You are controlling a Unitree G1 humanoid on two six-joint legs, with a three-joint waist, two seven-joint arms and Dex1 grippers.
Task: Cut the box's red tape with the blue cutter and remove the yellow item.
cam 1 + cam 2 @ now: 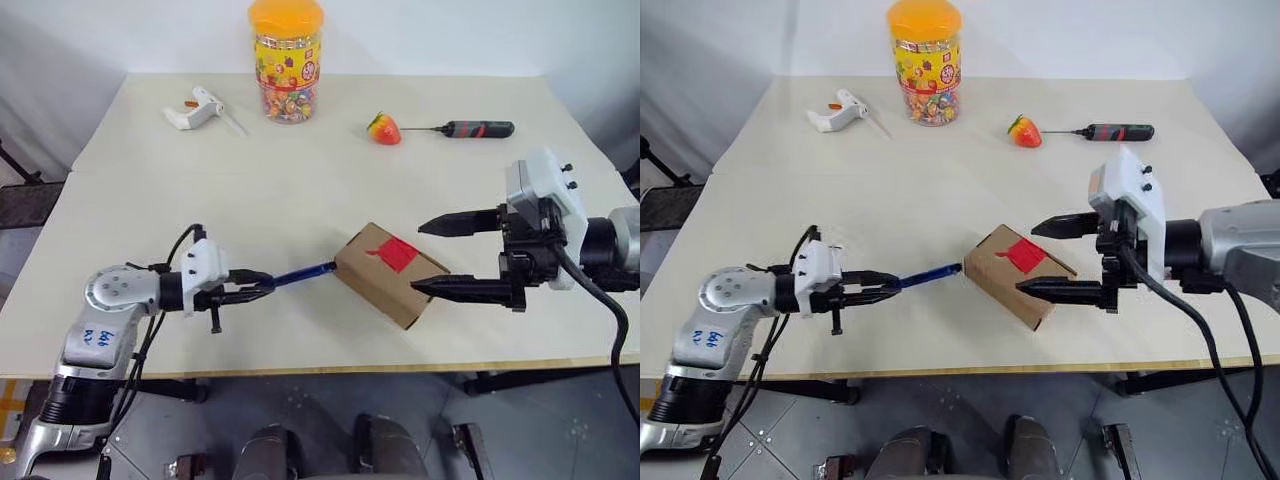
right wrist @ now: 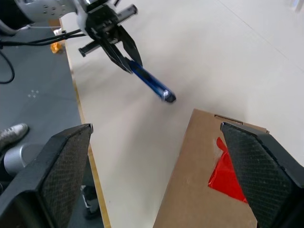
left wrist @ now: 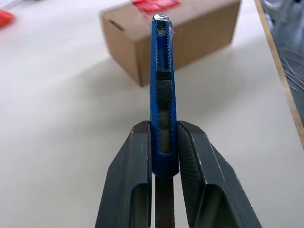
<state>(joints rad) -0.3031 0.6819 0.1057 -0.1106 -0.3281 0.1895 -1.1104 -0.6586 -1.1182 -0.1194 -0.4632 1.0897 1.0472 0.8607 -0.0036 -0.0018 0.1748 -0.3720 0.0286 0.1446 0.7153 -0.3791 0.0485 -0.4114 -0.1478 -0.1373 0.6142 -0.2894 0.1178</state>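
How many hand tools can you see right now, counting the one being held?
3. The slim blue cutter is clamped in the left end effector; the white pistol-shaped tool lies at the table's far left; the black-and-red-handled screwdriver lies far right. Nothing seems hidden.

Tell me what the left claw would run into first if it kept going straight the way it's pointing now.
Most likely the box. The left claw holds the blue cutter aimed at the box's near end, tip just short of the cardboard; height is hard to judge.

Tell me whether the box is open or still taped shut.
Shut. The box has its top flap lying flat with the red tape across the seam; whether the tape is already cut, I cannot tell.
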